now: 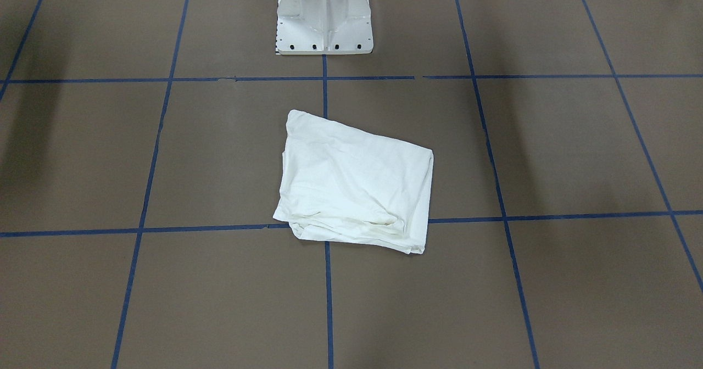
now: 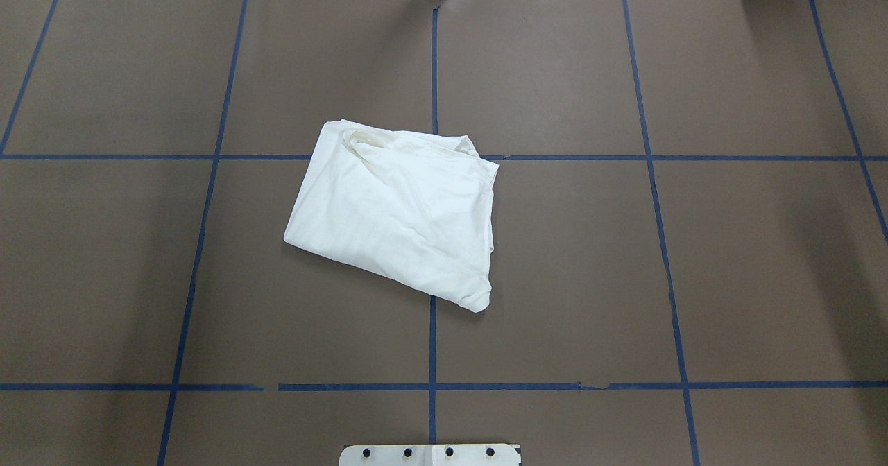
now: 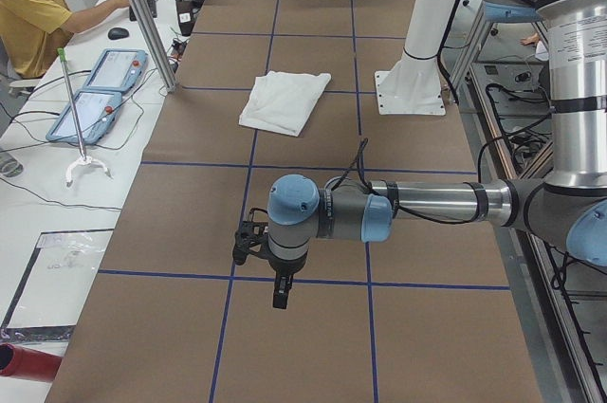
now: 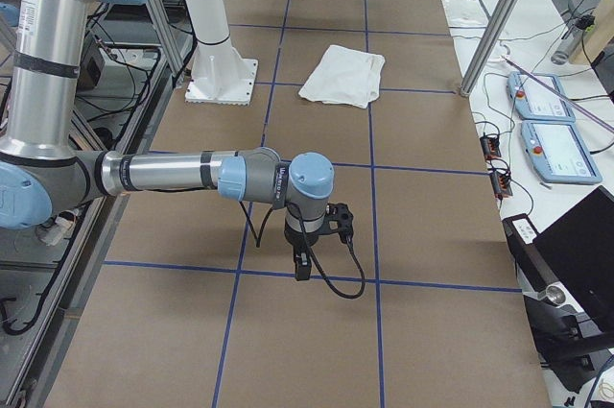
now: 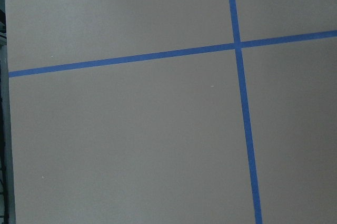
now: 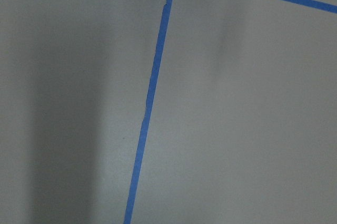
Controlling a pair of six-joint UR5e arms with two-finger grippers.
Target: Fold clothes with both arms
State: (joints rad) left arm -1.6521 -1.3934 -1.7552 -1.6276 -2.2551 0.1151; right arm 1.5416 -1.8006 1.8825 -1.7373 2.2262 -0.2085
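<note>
Table (image 3: 427, 327): T-shirt (image 3: 285, 101) well beyond left hand (image 3: 279, 299)

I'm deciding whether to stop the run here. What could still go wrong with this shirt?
The shirt has a bunched edge on the operators' side; another fold might trap those wrinkles or let layers slip open. It also lies skewed to the blue tape lines, so a further fold may come out crooked.

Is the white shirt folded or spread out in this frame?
Folded. The white shirt lies as a compact, roughly four-sided bundle with no sleeves sticking out, and layered edges bunch along one side.
</note>
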